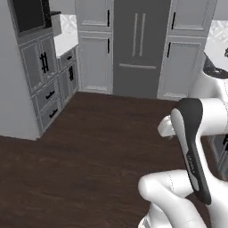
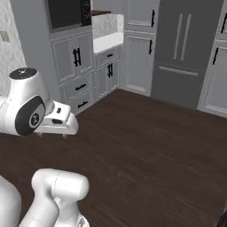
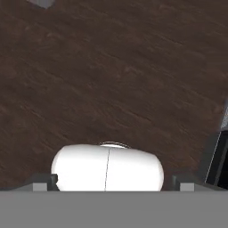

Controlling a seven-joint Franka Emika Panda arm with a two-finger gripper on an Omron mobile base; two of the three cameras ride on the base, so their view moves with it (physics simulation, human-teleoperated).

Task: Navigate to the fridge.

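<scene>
Left base view, fridge [image 1: 140, 46] ahead across dark wood floor [image 1: 89, 151], grey cabinets [image 1: 94, 58] on both sides, arm folded low, gripper [image 3: 113, 186] over floor, tips well apart.

A robot arm [image 1: 191, 147] is made of glossy white, rounded shells shaped like thick tubes and bulbous elbows. A long, dark charcoal band with rounded ends is set lengthwise into one upper link [image 1: 192, 149], and a faint pale marking can be made out on it, too small to read. From the right base view, a round dark grey disc with a small light emblem is seen on the side of a white joint [image 2: 30, 117], and a flat black cap [image 2: 23, 73] is seen on its top. A small white block with a dark slot [image 2: 60, 119] is attached beside it. Thin seam lines are visible across the shells.
</scene>
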